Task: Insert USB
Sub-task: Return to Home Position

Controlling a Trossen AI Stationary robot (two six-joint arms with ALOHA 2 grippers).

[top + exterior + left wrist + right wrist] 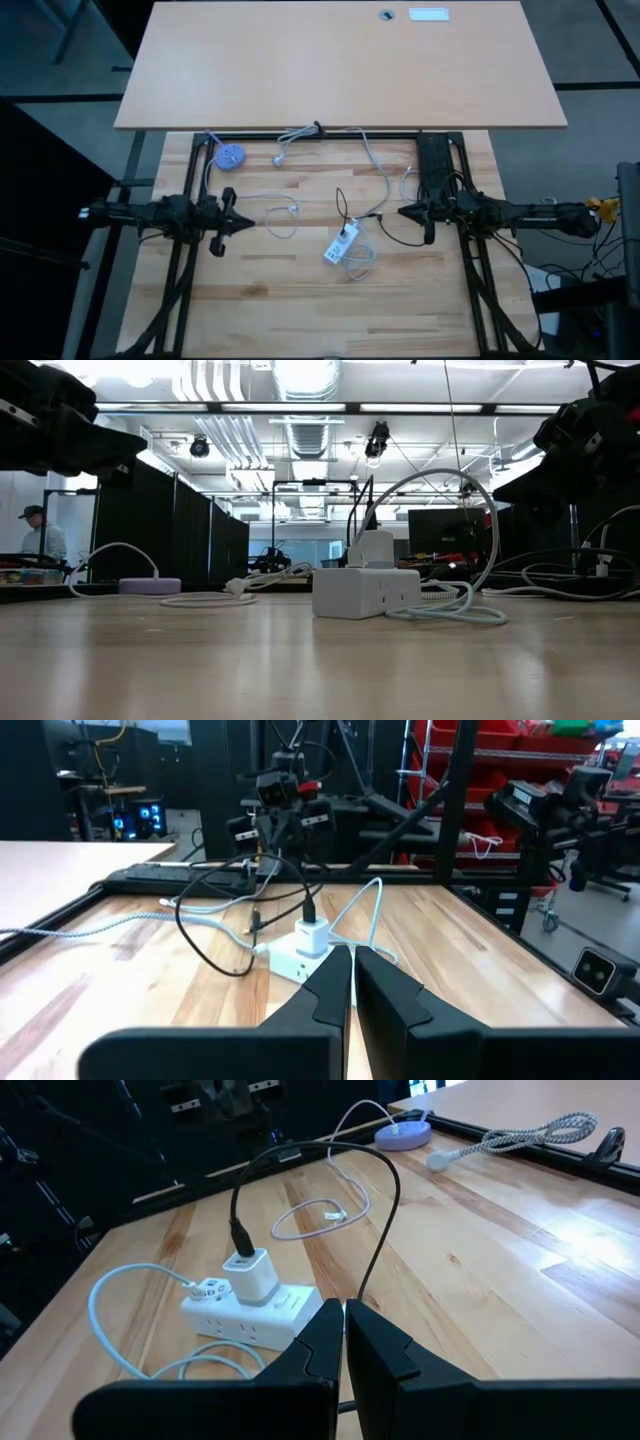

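Note:
A white power strip (341, 244) lies flat mid-table, a white charger cube (251, 1274) plugged into its top. A black cable (318, 1180) runs into the cube's top; a white cable (125, 1295) enters the strip's end. Another white cable's loose plug end (333, 1214) lies on the wood left of the strip. My left gripper (247, 224) hovers shut at the table's left, pointing at the strip. My right gripper (402, 211) hovers shut at the right, also facing it. Neither touches anything.
A lavender round puck (230, 156) with its white cord sits far left. A braided grey cable (296, 137) lies by the far edge, and a black power bar (434, 160) far right. A second, lighter tabletop (340, 60) stands beyond. Bare wood lies near the front edge.

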